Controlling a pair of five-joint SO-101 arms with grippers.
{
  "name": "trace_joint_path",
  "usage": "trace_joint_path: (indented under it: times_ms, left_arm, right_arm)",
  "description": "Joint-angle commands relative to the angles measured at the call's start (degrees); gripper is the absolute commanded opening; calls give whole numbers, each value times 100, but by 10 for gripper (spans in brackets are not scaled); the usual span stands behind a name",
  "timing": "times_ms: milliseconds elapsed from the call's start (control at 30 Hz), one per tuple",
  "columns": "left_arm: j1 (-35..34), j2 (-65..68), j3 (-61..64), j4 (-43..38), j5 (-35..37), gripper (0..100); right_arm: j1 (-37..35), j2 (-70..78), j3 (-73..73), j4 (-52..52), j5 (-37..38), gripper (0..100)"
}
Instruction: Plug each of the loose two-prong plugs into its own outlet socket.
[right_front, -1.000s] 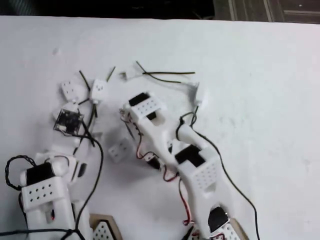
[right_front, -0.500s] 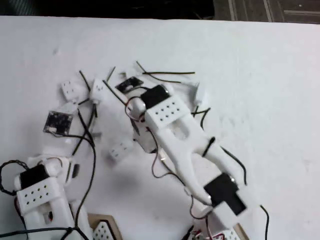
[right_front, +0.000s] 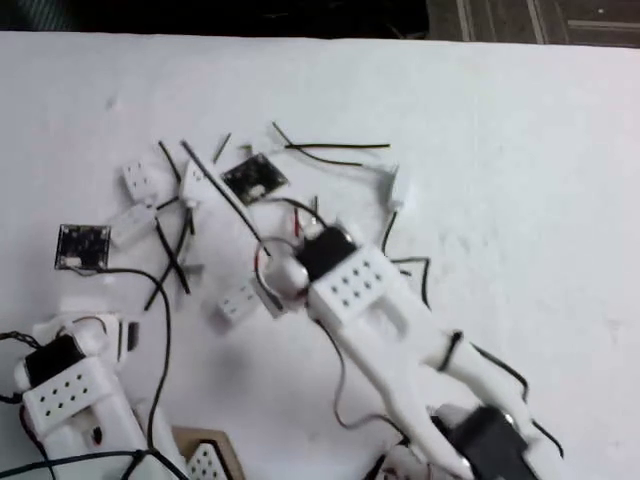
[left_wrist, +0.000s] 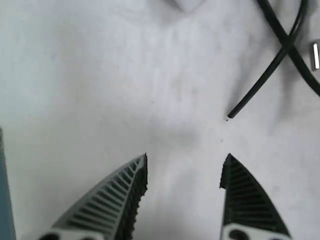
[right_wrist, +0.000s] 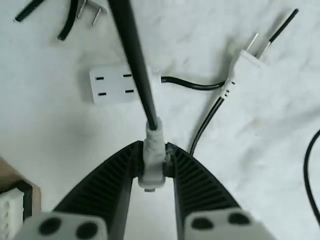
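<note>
In the right wrist view my right gripper is shut on a white two-prong plug, whose black cord runs away over the table. Just beyond it lies a white outlet socket with slots facing up. A second white plug with two bare prongs lies beside it. From above, the right arm stretches toward a cluster of white sockets. My left gripper hangs open over bare white table, near a cut cord end.
Loose black wires and another white plug lie at the far middle of the table. A brown block with a white part sits at the near edge. The left arm stands at the near left.
The right arm has drawn back toward the near right and turned at the wrist. The left arm has drawn back to the left.
</note>
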Motion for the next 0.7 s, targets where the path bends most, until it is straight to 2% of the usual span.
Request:
trace_joint_path:
  times_ms: [0, 233, 467, 667]
  left_arm:
    - [-40, -84, -255, -97, 70, 245]
    - [-40, -75, -246, -97, 70, 245]
    - [-22, -75, -237, -97, 70, 245]
    - [-13, -75, -237, -97, 70, 245]
  right_arm:
    - [-31, -857, 853, -1024, -246, 18]
    - [-523, -2079, 3051, -3407, -360, 17]
    - [-637, -2923, 4888, -6053, -360, 17]
    - [-831, -3037, 5512, -7336, -413, 17]
